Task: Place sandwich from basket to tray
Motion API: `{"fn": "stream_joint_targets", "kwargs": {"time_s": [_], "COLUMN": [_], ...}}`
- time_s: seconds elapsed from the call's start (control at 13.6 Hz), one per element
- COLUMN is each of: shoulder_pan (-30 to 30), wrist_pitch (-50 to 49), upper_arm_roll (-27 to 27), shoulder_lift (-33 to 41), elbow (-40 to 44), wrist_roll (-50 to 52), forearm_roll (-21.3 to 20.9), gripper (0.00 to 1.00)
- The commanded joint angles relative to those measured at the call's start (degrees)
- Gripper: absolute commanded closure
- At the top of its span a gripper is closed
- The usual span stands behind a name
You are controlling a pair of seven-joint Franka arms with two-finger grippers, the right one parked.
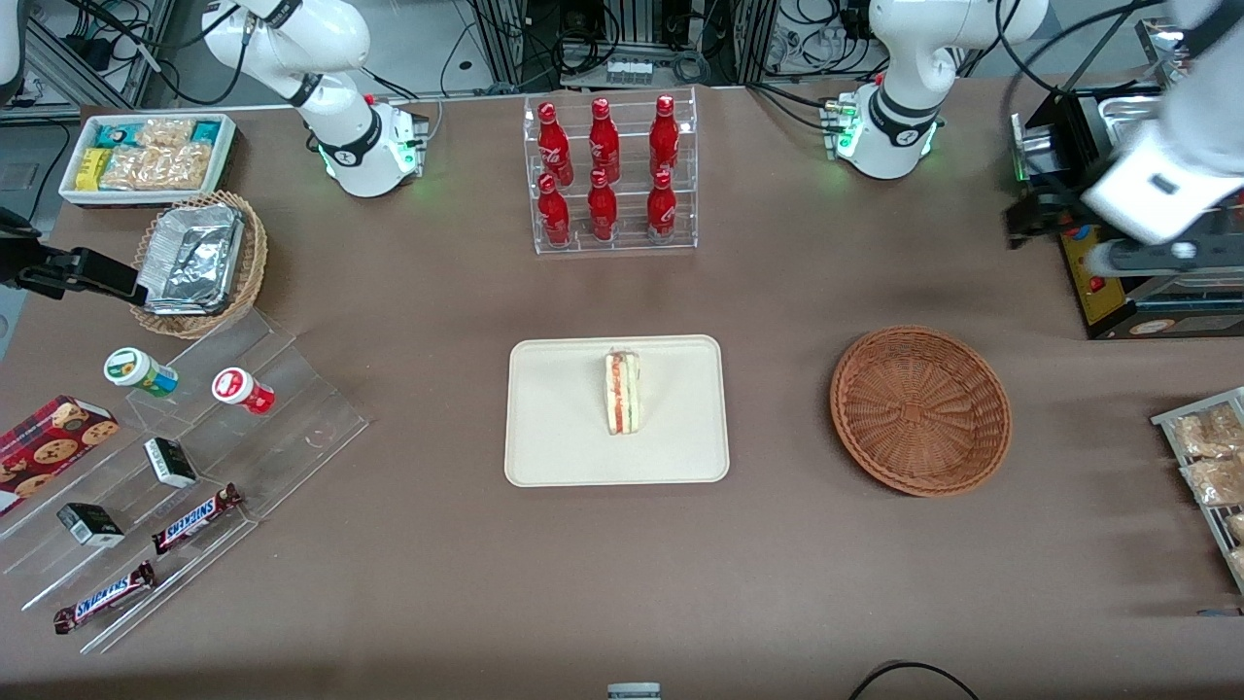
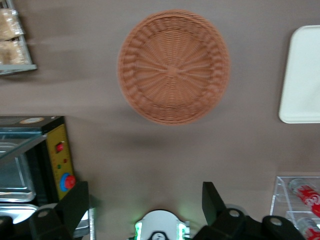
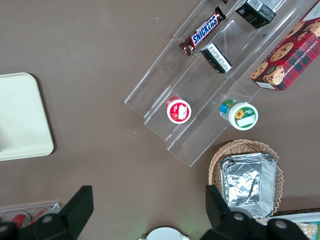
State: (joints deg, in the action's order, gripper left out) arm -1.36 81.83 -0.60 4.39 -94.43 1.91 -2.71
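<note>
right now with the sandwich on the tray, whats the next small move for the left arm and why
Probably nothing more than holding or parking: the sandwich already rests on the cream tray, and the reddish-brown wicker basket holds nothing. The left gripper is open, empty and raised over the table near the basket, so no further grasp looks needed.

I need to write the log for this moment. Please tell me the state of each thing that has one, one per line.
sandwich: lying on the tray, cut edge up.
tray: flat on the table, holding only the sandwich.
basket: upright, nothing inside.
gripper: raised above the table, near the oven, jaws open, holding nothing.
cola bottles: six, upright in the clear rack.
</note>
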Motion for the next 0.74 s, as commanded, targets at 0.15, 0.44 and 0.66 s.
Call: {"fn": "stream_joint_targets", "kwargs": {"time_s": [0.15, 0.44, 0.66], "shoulder_pan": [5.1, 3.2, 2.1], "wrist_pitch": [2.5, 3.1, 2.6], "upper_arm_roll": [2.4, 2.4, 3.3], "shoulder_lift": [1.1, -0.3, -1.2], "elbow": [-1.9, -1.4, -0.6], "wrist_roll": [-6.8, -7.0, -7.2], "forearm_roll": [0.7, -0.3, -0.1], "gripper": [0.01, 0.01, 0.0]}}
